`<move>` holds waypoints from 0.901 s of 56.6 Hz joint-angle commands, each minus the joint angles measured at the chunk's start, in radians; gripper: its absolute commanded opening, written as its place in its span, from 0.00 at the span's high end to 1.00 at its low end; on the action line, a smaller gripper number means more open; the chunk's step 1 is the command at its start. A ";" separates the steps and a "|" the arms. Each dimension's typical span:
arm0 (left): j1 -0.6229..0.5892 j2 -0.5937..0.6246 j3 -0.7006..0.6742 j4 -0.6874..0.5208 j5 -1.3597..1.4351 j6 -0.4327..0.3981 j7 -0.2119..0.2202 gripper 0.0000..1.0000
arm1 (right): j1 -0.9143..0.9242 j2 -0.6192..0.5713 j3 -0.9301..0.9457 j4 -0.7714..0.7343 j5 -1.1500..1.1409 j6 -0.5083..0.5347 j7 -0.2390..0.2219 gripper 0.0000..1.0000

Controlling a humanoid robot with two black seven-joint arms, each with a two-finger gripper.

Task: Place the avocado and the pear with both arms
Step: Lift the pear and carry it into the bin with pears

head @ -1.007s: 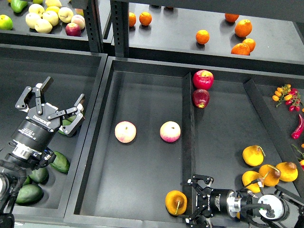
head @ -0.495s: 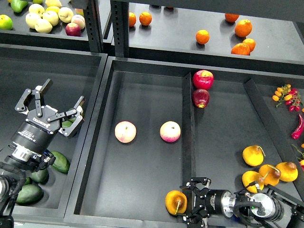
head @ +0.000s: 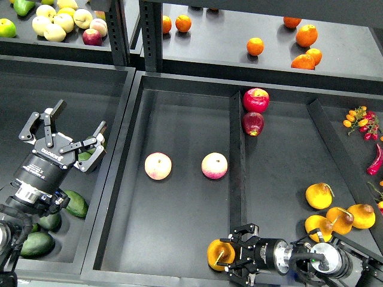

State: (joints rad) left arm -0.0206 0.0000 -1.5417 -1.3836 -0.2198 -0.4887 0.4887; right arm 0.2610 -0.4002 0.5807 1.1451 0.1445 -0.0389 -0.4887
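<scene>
While the left gripper (head: 72, 133) hangs over the left bin (head: 72, 89) with its two fingers spread wide and holding nothing, a sliver of green shows behind its right finger, too covered to say whether it is another fruit. The avocado (head: 76, 204), dark green and elongated, lies on the bin floor just beside the arm's wrist housing, which hides its left end; two more green fruits (head: 37, 243) sit lower in the same corner, partly masked by cables and the arm. At the bottom of the view the right gripper (head: 230, 259) lies along the front edge of the middle tray (head: 179, 119), its dark fingers parted and reaching to either side of the pear (head: 216, 253), which rests on the tray floor near the front right corner; whether the fingertips touch the pear's skin cannot be told, since they merge with the black tray. The pear's lower edge and the gripper's lower finger are inside the frame. Two peaches (head: 158, 165) lie apart in mid-tray. In the right compartment, a cluster of other pears (head: 319, 195) sits near the arm, one partly hidden behind its body.
</scene>
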 commanded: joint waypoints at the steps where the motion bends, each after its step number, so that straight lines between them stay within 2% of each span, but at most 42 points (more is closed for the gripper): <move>1: 0.004 0.000 0.000 0.000 -0.001 0.000 0.000 0.01 | 0.001 0.000 0.004 0.004 0.004 -0.007 0.000 0.64; 23: 0.005 0.000 0.002 0.000 -0.001 0.000 0.000 0.01 | 0.006 0.000 0.068 0.044 0.027 -0.010 0.000 0.65; 36: 0.007 0.000 0.002 0.000 -0.001 0.000 0.000 0.01 | 0.006 -0.019 0.182 0.088 0.027 -0.019 0.000 0.65; 51: 0.013 0.000 0.006 0.000 0.000 0.000 0.000 0.01 | 0.001 -0.135 0.303 0.116 0.029 -0.016 0.000 0.65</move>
State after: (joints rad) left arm -0.0107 0.0000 -1.5392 -1.3836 -0.2205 -0.4887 0.4887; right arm 0.2669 -0.4804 0.8426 1.2513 0.1724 -0.0582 -0.4887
